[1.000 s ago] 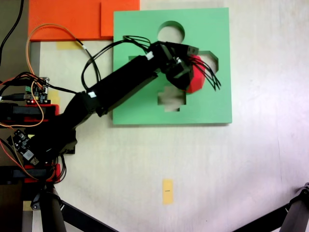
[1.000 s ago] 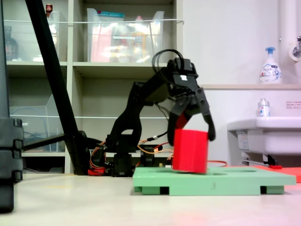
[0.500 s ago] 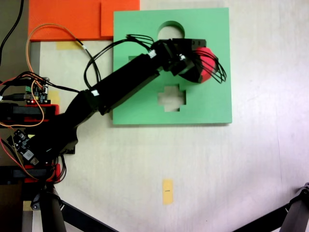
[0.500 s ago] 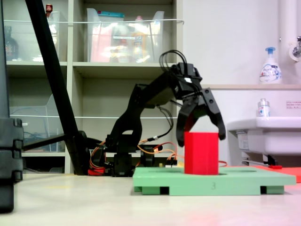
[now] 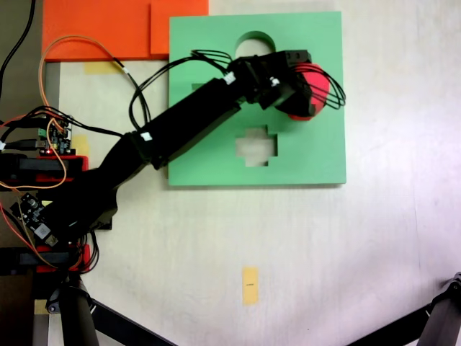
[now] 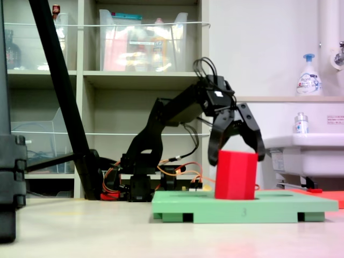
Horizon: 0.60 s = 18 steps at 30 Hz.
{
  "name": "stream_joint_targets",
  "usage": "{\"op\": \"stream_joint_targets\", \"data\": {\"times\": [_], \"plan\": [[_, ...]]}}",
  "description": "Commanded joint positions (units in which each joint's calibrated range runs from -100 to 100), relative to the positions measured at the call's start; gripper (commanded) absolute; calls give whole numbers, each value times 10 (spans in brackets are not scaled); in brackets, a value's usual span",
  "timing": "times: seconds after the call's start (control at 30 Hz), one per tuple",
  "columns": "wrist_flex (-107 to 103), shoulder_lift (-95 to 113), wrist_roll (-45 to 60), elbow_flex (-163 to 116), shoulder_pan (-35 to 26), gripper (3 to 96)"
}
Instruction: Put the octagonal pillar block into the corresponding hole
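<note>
We see the octagonal pillar block (image 6: 235, 175) as a bright red chunk with flat sides and a flat top. In the second exterior view it stands on the green foam board (image 6: 279, 207) and leans a little, its top tipped toward the second exterior view's right. Its bottom looks sunk a bit into the board. The pincer (image 6: 236, 144) hangs right over the block, with one black finger on each side of the top. We cannot tell if the fingers touch the red sides, so we cannot tell if it holds the block.

In the first exterior view the block (image 5: 311, 90) shows as a red lump near the board's right part, half hidden under the pincer (image 5: 299, 86). The corresponding hole is covered there. The cross-shaped cutout (image 5: 257, 146) lies open nearby, and the round cutout (image 5: 251, 45) sits at the board's far edge. The table (image 5: 374, 252) to the board's right is bare and wide.
</note>
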<state>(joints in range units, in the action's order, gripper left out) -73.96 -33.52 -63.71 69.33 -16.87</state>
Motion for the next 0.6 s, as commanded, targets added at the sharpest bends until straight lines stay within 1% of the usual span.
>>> {"op": "stream_joint_targets", "data": {"times": [0.03, 0.43, 0.5, 0.53, 0.57, 0.6], "plan": [[32, 1, 6, 12, 0, 330], [50, -14, 14, 12, -6, 331], [48, -21, 14, 12, -6, 377], [46, -25, 14, 11, -6, 457], [45, -29, 14, 11, -6, 517], [44, -34, 15, 11, -5, 548]]}}
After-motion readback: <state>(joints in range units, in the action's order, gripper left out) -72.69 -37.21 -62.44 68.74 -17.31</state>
